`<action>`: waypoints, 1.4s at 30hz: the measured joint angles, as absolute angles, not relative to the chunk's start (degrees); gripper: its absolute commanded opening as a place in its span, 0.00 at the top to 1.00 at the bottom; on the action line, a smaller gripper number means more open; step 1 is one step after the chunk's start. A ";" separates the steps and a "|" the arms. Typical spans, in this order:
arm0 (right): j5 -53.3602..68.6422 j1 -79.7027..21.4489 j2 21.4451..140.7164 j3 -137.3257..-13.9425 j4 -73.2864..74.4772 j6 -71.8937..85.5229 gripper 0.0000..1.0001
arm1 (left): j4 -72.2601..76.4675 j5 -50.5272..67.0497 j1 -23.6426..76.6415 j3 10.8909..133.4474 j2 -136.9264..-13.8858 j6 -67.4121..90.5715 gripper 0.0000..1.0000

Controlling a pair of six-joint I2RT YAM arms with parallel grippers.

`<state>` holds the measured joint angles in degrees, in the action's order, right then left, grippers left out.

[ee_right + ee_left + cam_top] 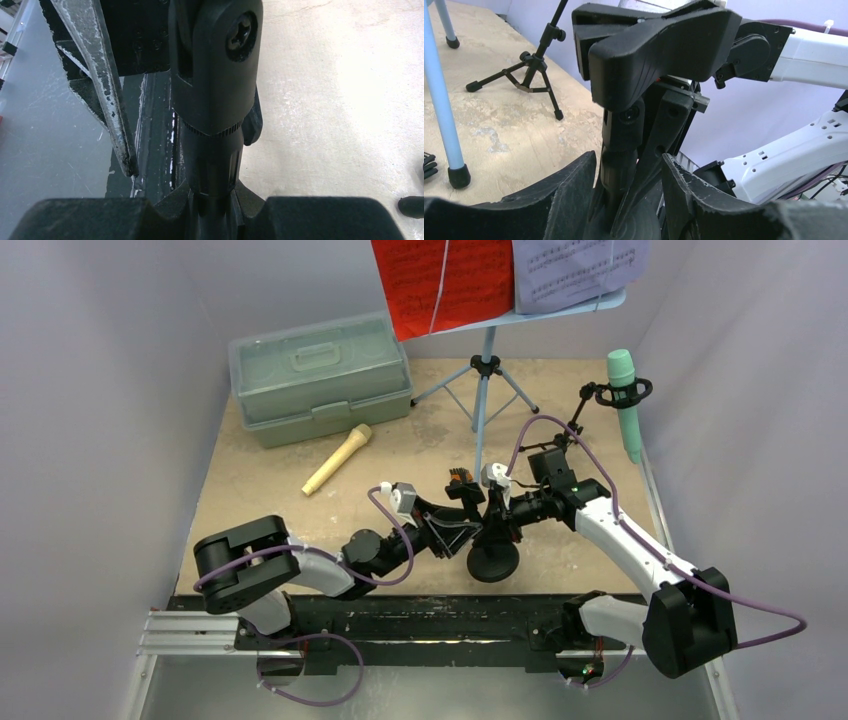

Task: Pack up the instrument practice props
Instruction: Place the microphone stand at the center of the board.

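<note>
Two robot arms meet over the near part of a tan table (270,480), right of centre, both at a black round-base holder (493,562). The holder stands upright on its disc base, with its long axis vertical. Its clip head sits crosswise at the top.

The right gripper (212,215) is clamped on the holder's stem, which sits in the notch between its fingers, just below a screwed joint.

The left gripper (629,190) is partly open. Its fingers stand on either side of the holder, well above the base. They are not closed on the holder.

A tan mic (338,459) lies flat on the table, left of centre. Its long axis runs diagonally, with the wider head toward the back right and the tail toward the near left.

Behind it, at the back left, a pale green case (320,375) sits closed.

A light-blue rack (484,390) stands on tripod legs at the back centre. It carries a red sheet (440,280) on the left and a purple sheet (575,270) on the right.

At the right edge, a teal mic (625,405) stands nearly upright with its head up, held in the ring of a black tripod holder (598,394).
</note>
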<state>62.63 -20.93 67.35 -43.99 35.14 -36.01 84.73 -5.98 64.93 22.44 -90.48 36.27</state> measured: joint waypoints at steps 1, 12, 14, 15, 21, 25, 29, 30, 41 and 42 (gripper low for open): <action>62.63 -20.93 67.35 -43.99 35.11 -36.01 1.00 | 84.73 -6.26 64.93 22.72 -90.48 36.18 0.53; 63.11 -20.93 67.35 -43.99 35.14 -36.12 1.00 | 84.62 -7.62 64.88 27.05 -92.20 34.85 0.69; 63.88 -20.95 67.33 -44.03 35.22 -36.25 1.00 | 84.64 -7.79 64.77 27.20 -92.55 34.81 0.76; 63.96 -20.99 67.33 -44.03 35.33 -36.23 1.00 | 84.68 -7.77 64.69 27.20 -92.73 34.79 0.82; 63.77 -20.97 67.33 -44.03 36.18 -35.62 0.91 | 84.82 -7.05 64.62 27.20 -92.95 33.91 1.00; 63.79 -20.97 67.33 -44.03 36.18 -35.64 0.68 | 84.79 -6.90 64.51 27.09 -92.88 33.87 1.00; 64.07 -20.97 67.13 -44.07 35.62 -35.79 0.45 | 84.51 -6.72 64.29 25.69 -91.94 33.78 1.00; 64.10 -20.97 66.98 -44.10 35.51 -35.94 0.40 | 84.31 -6.68 64.25 25.12 -91.68 33.78 1.00; 64.03 -20.97 65.78 -44.56 35.81 -37.60 0.06 | 81.52 -6.87 62.33 19.70 -83.88 33.28 1.00; 64.01 -20.97 65.58 -44.64 35.88 -37.69 0.04 | 81.01 -6.94 62.22 19.42 -83.05 33.19 1.00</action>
